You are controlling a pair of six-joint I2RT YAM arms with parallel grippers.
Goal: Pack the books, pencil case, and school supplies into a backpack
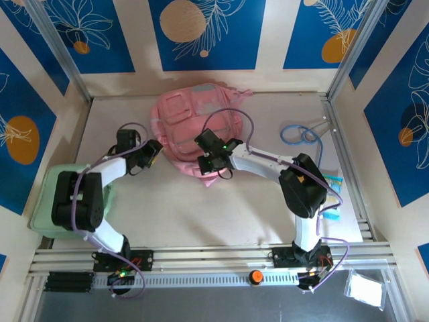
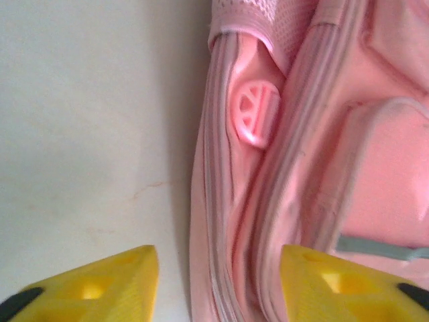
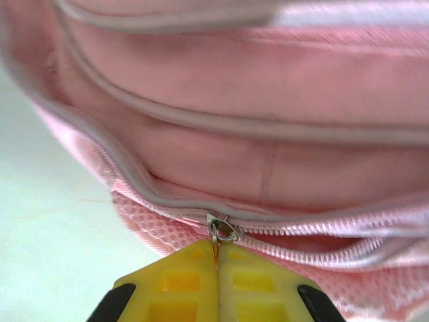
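The pink backpack [image 1: 191, 121] lies flat at the back middle of the table. My right gripper [image 1: 209, 161] is at its near edge. In the right wrist view its yellow fingers [image 3: 181, 285] are shut on the thin pull of the metal zipper slider [image 3: 223, 229], on a zip that is partly parted to the right. My left gripper [image 1: 155, 153] is at the backpack's left side. It [image 2: 220, 275] is open, its fingertips [image 2: 127, 272] straddling the folded side seam [image 2: 221, 201] below a pink plastic buckle [image 2: 257, 113], with nothing gripped. The books and the pencil case are out of view.
A pale green bin [image 1: 47, 201] sits at the left under my left arm. A blue cable loop [image 1: 300, 134] lies at the back right. A small blue-and-yellow packet [image 1: 332, 181] rests beside the right arm. Metal frame rails [image 1: 201, 253] border the table.
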